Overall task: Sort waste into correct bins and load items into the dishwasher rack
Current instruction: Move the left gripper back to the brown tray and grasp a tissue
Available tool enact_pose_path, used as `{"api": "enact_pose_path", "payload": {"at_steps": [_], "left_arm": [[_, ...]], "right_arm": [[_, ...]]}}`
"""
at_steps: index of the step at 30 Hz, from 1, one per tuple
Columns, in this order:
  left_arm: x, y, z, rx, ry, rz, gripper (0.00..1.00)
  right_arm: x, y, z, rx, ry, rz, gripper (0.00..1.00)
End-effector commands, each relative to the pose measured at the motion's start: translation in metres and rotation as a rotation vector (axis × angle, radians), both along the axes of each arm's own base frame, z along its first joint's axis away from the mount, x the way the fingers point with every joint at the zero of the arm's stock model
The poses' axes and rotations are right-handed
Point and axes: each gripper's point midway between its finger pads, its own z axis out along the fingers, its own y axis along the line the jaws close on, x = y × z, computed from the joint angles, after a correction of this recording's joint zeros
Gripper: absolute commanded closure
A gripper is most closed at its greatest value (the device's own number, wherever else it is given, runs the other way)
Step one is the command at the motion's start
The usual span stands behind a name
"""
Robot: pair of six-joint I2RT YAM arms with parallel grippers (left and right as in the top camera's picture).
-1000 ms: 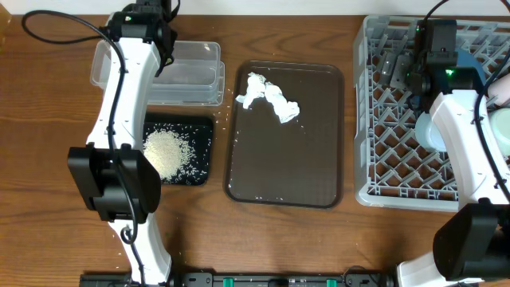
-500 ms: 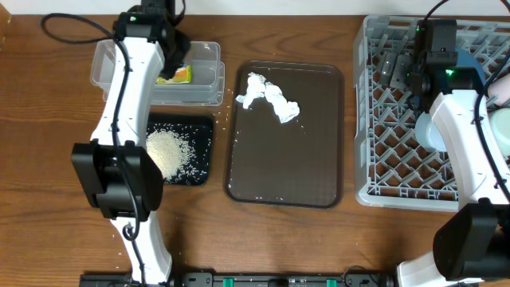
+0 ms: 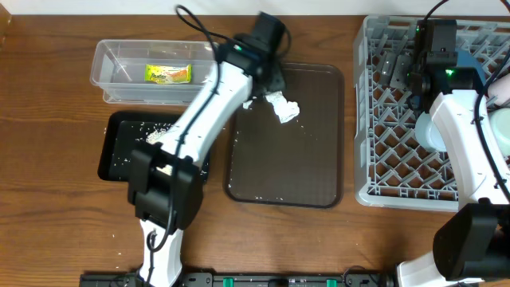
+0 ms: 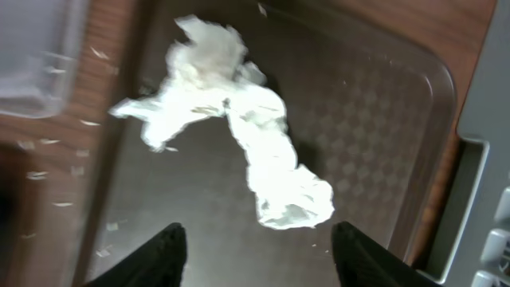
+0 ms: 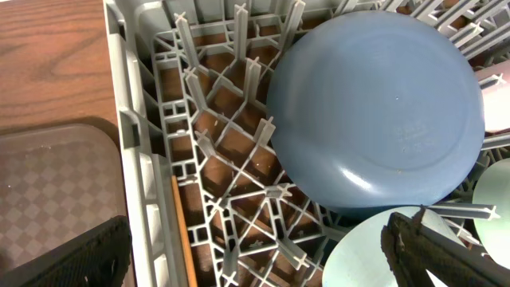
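My left gripper (image 3: 269, 80) (image 4: 259, 249) is open and empty, hovering over the crumpled white tissues (image 3: 285, 109) (image 4: 239, 135) on the brown serving tray (image 3: 287, 167). The yellow-green wrapper (image 3: 167, 73) lies in the clear tub (image 3: 111, 60). The black tray (image 3: 119, 151) holds rice and is partly hidden by my left arm. My right gripper (image 3: 396, 70) (image 5: 255, 263) is open and empty above the grey dishwasher rack (image 3: 382, 179) (image 5: 131, 135). The rack holds the dark blue dish (image 5: 374, 104), a mint-green bowl (image 5: 382, 255), a light blue bowl (image 3: 429, 131) and the wooden stick (image 5: 182, 231).
Loose rice grains lie on the wood around the black tray and the brown tray's left rim (image 4: 119, 199). The clear tub's corner (image 4: 32, 56) is left of the tissues. The rack's wall (image 4: 482, 167) stands just right of the brown tray.
My left gripper let the wrapper go into the clear tub, then swung right to above the tissues on the brown tray. The right arm has not moved.
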Motion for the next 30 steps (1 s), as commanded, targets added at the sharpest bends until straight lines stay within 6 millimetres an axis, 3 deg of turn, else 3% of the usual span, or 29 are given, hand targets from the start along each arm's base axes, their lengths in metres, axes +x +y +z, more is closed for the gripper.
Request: {"api": "enact_pose_path", "payload": {"at_steps": [1, 8, 16, 21, 24, 27, 30], "left_arm": [[-0.003, -0.005, -0.041, 0.03, 0.058, 0.026, 0.36], [-0.01, -0.046, -0.099, 0.01, 0.118, -0.046, 0.27], [-0.017, -0.061, -0.137, 0.019, 0.155, -0.038, 0.26], [-0.026, -0.055, -0.145, 0.046, 0.196, -0.038, 0.69], [-0.029, -0.051, -0.135, 0.052, 0.204, -0.036, 0.9], [-0.028, -0.047, -0.115, 0.055, 0.183, -0.029, 0.94], [-0.024, -0.038, -0.081, 0.077, 0.114, -0.013, 0.94]], "right_arm": [[0.0, 0.003, 0.004, 0.002, -0.012, -0.007, 0.01], [0.0, 0.003, 0.004, 0.002, -0.012, -0.007, 0.01], [0.0, 0.003, 0.004, 0.002, -0.012, -0.007, 0.01], [0.0, 0.003, 0.004, 0.002, -0.012, -0.007, 0.01], [0.0, 0.003, 0.004, 0.002, -0.012, -0.007, 0.01], [0.0, 0.003, 0.004, 0.002, -0.012, -0.007, 0.01], [0.0, 0.003, 0.004, 0.002, -0.012, -0.007, 0.01]]}}
